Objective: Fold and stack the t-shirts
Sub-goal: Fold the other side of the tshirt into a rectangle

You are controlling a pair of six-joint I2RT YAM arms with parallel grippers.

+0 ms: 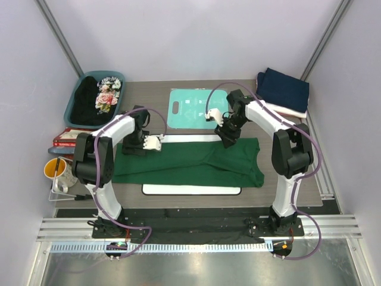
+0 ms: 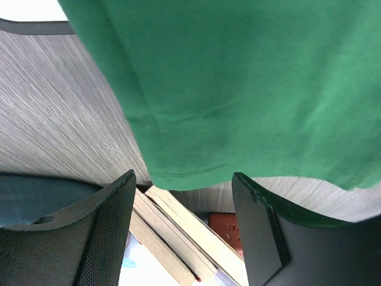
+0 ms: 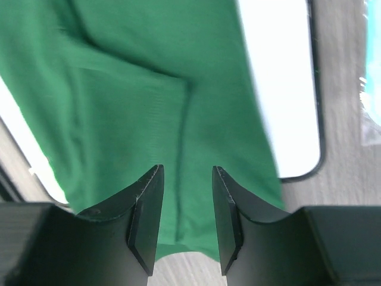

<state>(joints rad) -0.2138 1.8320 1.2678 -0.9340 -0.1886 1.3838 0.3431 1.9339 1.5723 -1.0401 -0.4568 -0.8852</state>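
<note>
Both arms bent low over dark green t-shirt [image 1: 196, 164] on desk [image 1: 289, 192], left hand [image 2: 181, 185] wide open at its hem, right hand [image 3: 186, 179] half open above a crease

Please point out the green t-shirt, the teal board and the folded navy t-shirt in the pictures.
green t-shirt [image 1: 190, 162], top external view, middle of the cloth.
teal board [image 1: 191, 102], top external view, its uncovered left half.
navy t-shirt [image 1: 284, 89], top external view, centre of its top fold.
</note>
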